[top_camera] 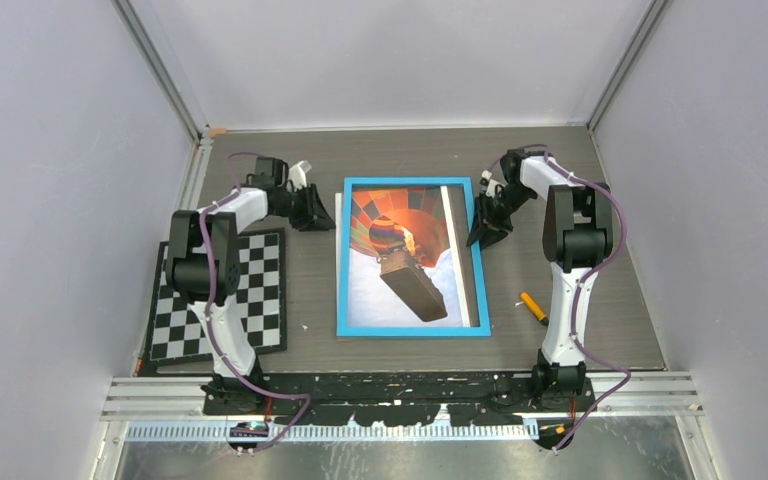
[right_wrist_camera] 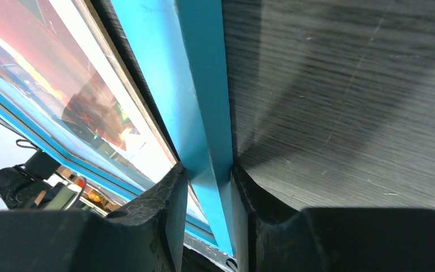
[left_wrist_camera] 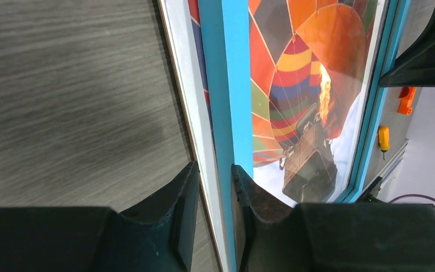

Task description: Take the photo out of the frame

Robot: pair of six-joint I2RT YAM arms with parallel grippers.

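Nearest, your left hand point(left_wrist_camera: 212, 169) stands narrowly parted just left of the blue rail of the frame point(left_wrist_camera: 226, 85) and the white margin of the photo point(left_wrist_camera: 294, 85) jutting beside it; it pinches nothing. Your right hand point(right_wrist_camera: 207, 169) is closed on the opposite rail. Beyond both sets of fingertips the frame rests on the counter point(left_wrist_camera: 62, 85), with the photo skewed beneath it. The print is probably light, thin and easily creased, so take it by the exposed margin and steady the stiff frame by its rail.
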